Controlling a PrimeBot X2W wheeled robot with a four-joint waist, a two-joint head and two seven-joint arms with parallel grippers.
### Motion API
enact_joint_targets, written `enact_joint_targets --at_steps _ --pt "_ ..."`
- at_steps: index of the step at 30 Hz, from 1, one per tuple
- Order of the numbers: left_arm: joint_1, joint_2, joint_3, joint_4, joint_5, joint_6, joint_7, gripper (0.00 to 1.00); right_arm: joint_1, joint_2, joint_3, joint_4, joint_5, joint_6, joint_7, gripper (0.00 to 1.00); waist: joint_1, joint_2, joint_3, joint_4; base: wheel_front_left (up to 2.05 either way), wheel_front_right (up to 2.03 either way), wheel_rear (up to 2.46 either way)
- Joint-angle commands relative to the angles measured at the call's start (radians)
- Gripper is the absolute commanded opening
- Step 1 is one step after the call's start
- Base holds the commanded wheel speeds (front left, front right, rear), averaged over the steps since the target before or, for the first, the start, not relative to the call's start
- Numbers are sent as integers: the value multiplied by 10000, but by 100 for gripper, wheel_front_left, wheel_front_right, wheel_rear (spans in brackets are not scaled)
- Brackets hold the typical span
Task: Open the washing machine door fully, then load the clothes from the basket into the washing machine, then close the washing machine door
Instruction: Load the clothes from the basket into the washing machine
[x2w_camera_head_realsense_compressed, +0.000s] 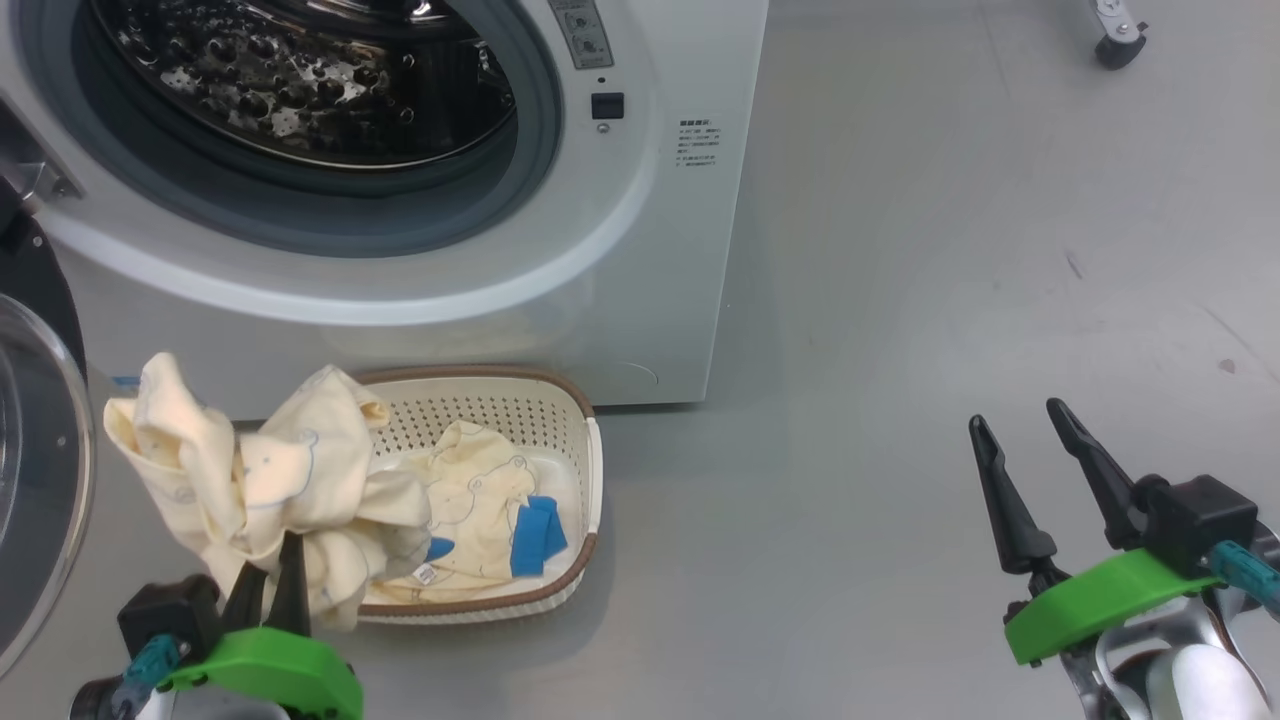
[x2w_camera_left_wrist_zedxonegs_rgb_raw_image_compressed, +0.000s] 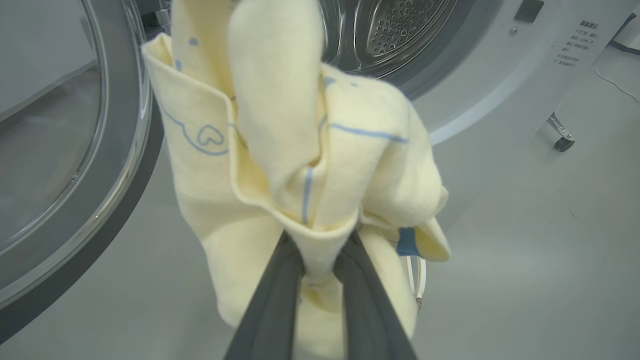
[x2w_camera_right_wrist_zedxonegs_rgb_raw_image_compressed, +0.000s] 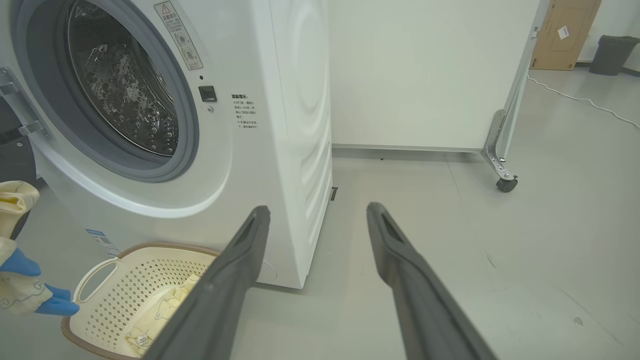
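— While the left gripper (x2w_camera_head_realsense_compressed: 272, 575) sits nearest, what do its fingers hold?
— They're clenched on a fold of a pale yellow garment (x2w_camera_head_realsense_compressed: 250, 470). In the head view the bunched cloth covers the basket's left end.
— And the right gripper (x2w_camera_head_realsense_compressed: 1015, 418)?
— Its fingers are spread apart with nothing between them, over bare floor (x2w_camera_head_realsense_compressed: 900, 300), well right of the basket (x2w_camera_head_realsense_compressed: 590, 470).
— What's in the basket?
— More yellow clothes (x2w_camera_head_realsense_compressed: 480, 495), with blue cloth pieces (x2w_camera_head_realsense_compressed: 537, 535) towards its near rim. It stands on the floor just before the washing machine (x2w_camera_head_realsense_compressed: 640, 250).
— The door?
— The washing machine door (x2w_camera_head_realsense_compressed: 40, 470) is swung open at the left, and the steel drum (x2w_camera_head_realsense_compressed: 300, 80) is exposed behind.
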Motion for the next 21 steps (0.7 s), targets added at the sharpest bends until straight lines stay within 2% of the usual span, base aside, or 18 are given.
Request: enact_joint_targets --at_steps 1,12,17,21 --pt "-613 281 365 -288 -176 -26 48 0 -370 -100 231 -319 96 2 -85 100 0 0 128 -52 0 0 0" --pt "-2296 490 482 483 -872 -427 1374 0 -822 -100 317 -411 194 2 -249 100 0 0 1219 -375 0 0 0" --pt "-3684 925 597 1060 -980 -628 2010 0 -1214 -100 447 -318 340 2 -451 100 0 0 1935 -725 0 0 0" --pt "-4848 1320 567 1609 -1133 -950 2839 0 -1517 -100 496 -144 530 2 -680 100 0 0 2490 -1032 0 0 0"
